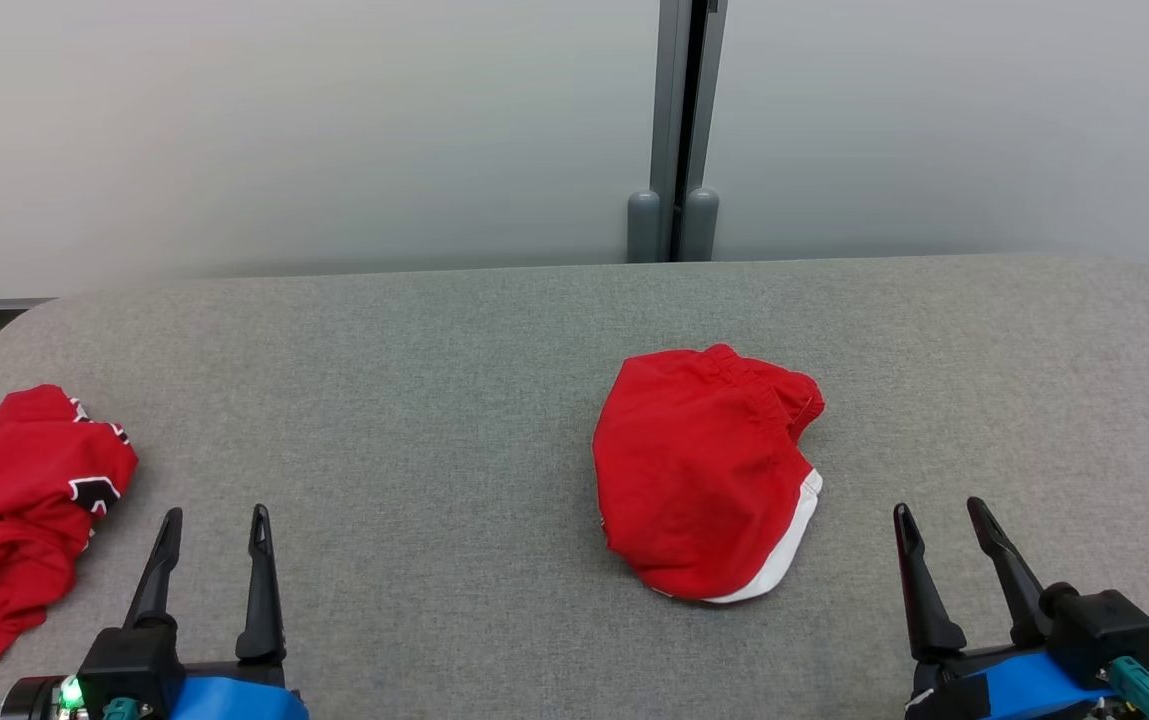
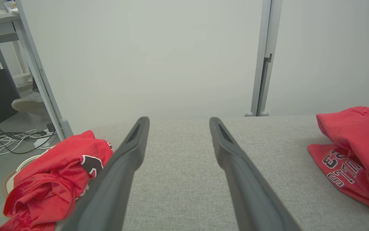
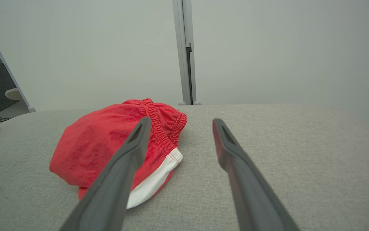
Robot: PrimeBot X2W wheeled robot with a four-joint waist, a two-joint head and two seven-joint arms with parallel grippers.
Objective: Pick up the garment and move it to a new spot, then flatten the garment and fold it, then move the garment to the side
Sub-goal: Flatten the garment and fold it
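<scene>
A crumpled pair of red shorts (image 1: 704, 485) with a white side stripe and an elastic waistband lies on the grey table (image 1: 434, 380), right of centre. It also appears in the right wrist view as red shorts (image 3: 107, 144) left of the fingers, and at the right edge of the left wrist view as red shorts (image 2: 357, 154) with lettering. My left gripper (image 1: 217, 520) stands open near the front left, holding nothing. My right gripper (image 1: 937, 508) stands open at the front right, a little right of the shorts, apart from them.
A crumpled red garment (image 1: 19, 520) with black and white markings lies at the table's left edge, just left of my left gripper, also seen as a red heap (image 2: 56, 179). A grey partition post (image 1: 676, 130) stands behind the table. Cables (image 2: 7, 141) lie on the floor at left.
</scene>
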